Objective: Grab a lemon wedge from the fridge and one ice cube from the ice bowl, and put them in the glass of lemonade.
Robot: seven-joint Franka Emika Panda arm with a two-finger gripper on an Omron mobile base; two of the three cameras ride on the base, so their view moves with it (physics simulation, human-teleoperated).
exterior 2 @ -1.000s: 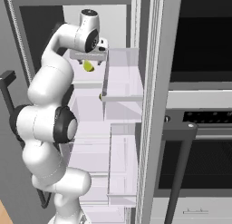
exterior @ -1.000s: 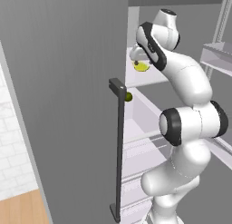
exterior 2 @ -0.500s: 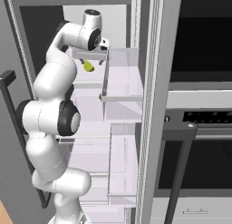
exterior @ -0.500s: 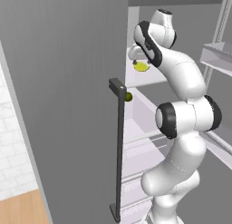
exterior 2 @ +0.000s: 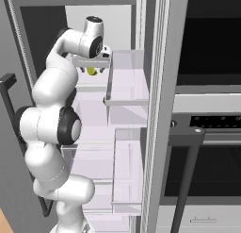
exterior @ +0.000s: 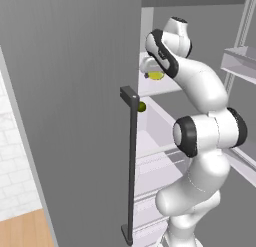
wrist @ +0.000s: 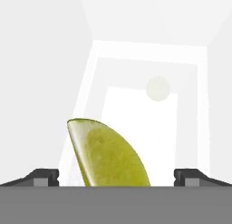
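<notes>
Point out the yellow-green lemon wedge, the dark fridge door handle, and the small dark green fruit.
Yellow-green lemon wedge (wrist: 111, 157): hand view, cut face.
Long dark vertical fridge door handle (exterior: 132, 166): left base view, mid bar.
Small dark green round fruit (exterior: 142, 107): left base view, visible side.

The left base view looks from behind the arm's left, past the open fridge (exterior: 75, 116) door into the shelves. The right base view looks from behind its right — the same shelves, with the oven (exterior 2: 212, 133) alongside. Both share the arm and the lemon wedge (exterior: 156, 75). The hand view sits very close — the wedge fills its lower middle.
</notes>
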